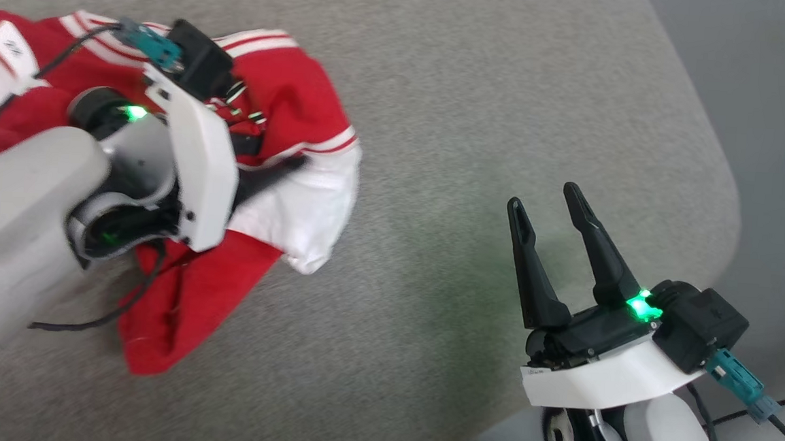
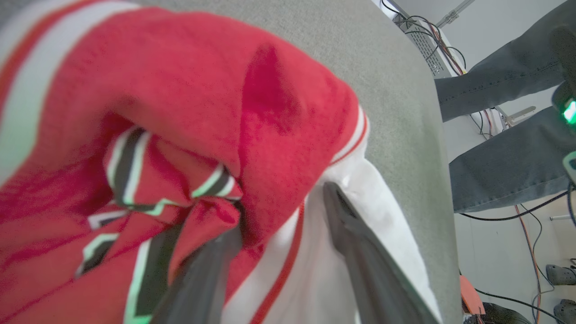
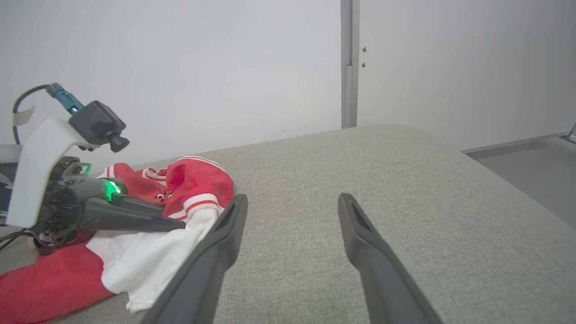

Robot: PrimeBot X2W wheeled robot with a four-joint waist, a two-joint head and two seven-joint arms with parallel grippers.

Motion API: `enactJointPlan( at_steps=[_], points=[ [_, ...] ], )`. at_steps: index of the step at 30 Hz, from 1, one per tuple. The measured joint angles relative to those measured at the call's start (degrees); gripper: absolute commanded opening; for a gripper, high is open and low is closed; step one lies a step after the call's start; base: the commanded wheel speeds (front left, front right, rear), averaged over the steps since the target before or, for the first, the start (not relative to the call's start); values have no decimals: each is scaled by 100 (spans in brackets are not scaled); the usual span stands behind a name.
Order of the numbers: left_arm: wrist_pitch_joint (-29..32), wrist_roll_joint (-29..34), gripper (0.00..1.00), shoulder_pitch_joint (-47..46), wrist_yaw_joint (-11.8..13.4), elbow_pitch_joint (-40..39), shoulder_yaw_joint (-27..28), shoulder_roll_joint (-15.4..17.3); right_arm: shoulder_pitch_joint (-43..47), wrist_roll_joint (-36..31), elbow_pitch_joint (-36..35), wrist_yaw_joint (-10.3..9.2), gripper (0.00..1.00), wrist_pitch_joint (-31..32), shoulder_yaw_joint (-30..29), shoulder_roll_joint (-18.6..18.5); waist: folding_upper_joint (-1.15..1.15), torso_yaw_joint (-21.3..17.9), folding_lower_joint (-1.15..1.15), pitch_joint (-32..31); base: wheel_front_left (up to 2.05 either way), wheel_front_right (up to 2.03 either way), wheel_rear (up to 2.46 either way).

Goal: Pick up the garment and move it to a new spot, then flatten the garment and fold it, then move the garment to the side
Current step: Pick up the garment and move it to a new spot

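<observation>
From the head, the left gripper (image 1: 259, 165) is sitting in the crumpled garment (image 1: 284, 98) on the felt-like table (image 1: 474, 116), the right gripper (image 1: 544, 197) hovering well apart, jaws spread, empty. Along the left wrist, parted jaws are straddling fleecy red and smooth white cloth, gripping nothing; lifting straight clear looks wisest. From the right wrist, the heap is lying left of its jaws.

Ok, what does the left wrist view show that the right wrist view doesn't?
Left wrist view adds: a person's jeans-clad legs, dark shoes and the pale floor beside the table. Right wrist view adds: the pale wall, its grey vertical strip and the left arm's wrist camera. Shared: the garment crumpled on the grey surface, with the left pincer open on it.
</observation>
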Motion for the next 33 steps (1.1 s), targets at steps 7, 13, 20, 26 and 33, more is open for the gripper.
enactJointPlan(
  at_steps=[7, 13, 20, 26, 33],
  points=[
    [-1016, 46, 100, -109, 10, -326, -45, 114, -220, -503, 234, 0, 100, 0, -188, 5, 0, 559, 0, -201, 0, 0, 0],
    [-2324, 271, 100, 249, 9, -238, -46, 148, -375, -961, 584, 1, 100, 0, -472, 10, 0, 1173, 0, -490, 0, 0, 0],
    [-3529, -271, 100, 1344, 9, 513, 52, 24, -451, -1346, 1107, 0, 100, 1, -907, 11, 0, 1910, 0, -969, 0, 0, 0],
    [-3591, -321, 100, 2182, 9, 877, 1000, -235, -306, -1510, 1284, 1, 100, 1, -1388, 8, 0, 2461, 0, -1321, 0, 0, 0],
    [-3593, 706, 100, 3684, 9, 1070, 2695, -504, 89, -1680, 1402, 1, 100, 0, -1826, 9, 0, 3082, 0, -1841, 0, 0, 0]
  ],
)
